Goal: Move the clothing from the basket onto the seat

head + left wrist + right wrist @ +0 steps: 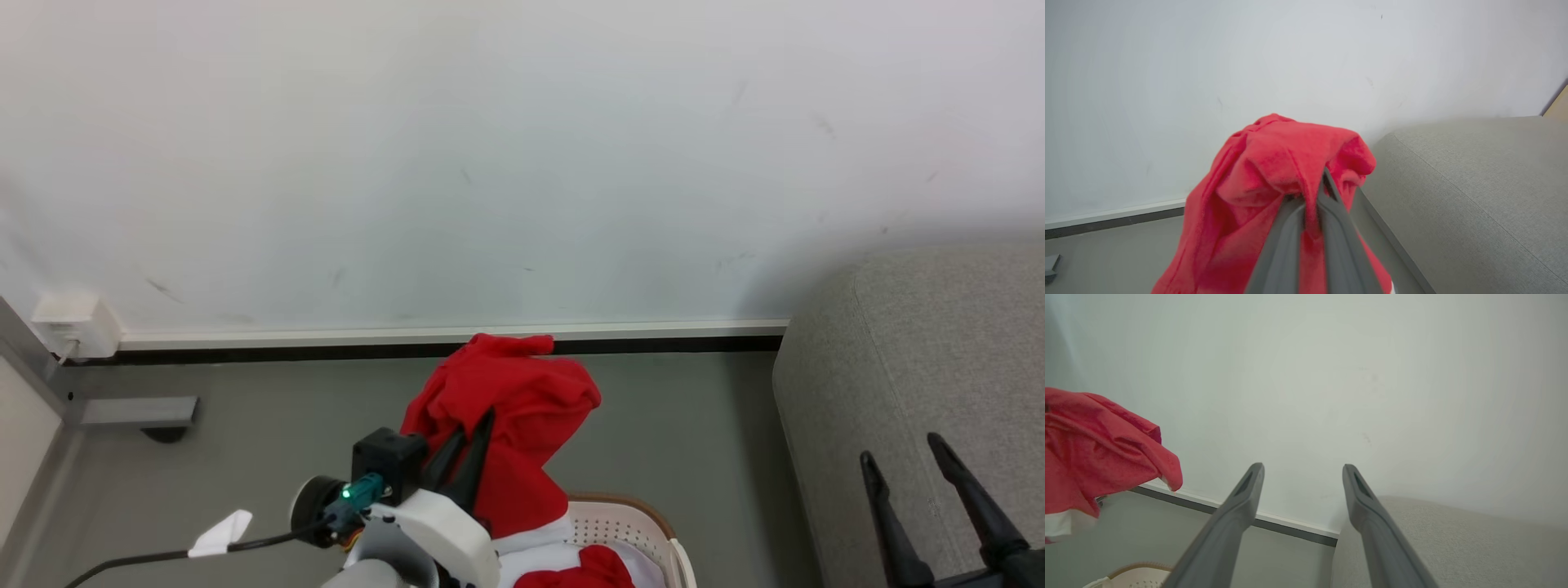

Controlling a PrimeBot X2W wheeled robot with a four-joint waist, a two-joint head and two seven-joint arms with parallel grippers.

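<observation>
1. With the left gripper (478, 425) clenched on the clothing (514, 392), holds it over the basket (629, 518), apart from the seat (922, 343), from the head.
2. Left wrist: pinches bunched red fabric.
3. Right wrist: holds the right gripper (1302, 469) wide apart, empty.

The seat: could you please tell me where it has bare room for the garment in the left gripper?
The seat is bare across its visible top, from the rounded edge by the floor to the wall; the open right gripper hangs over its near part. The basket is crowded with more clothing.
</observation>
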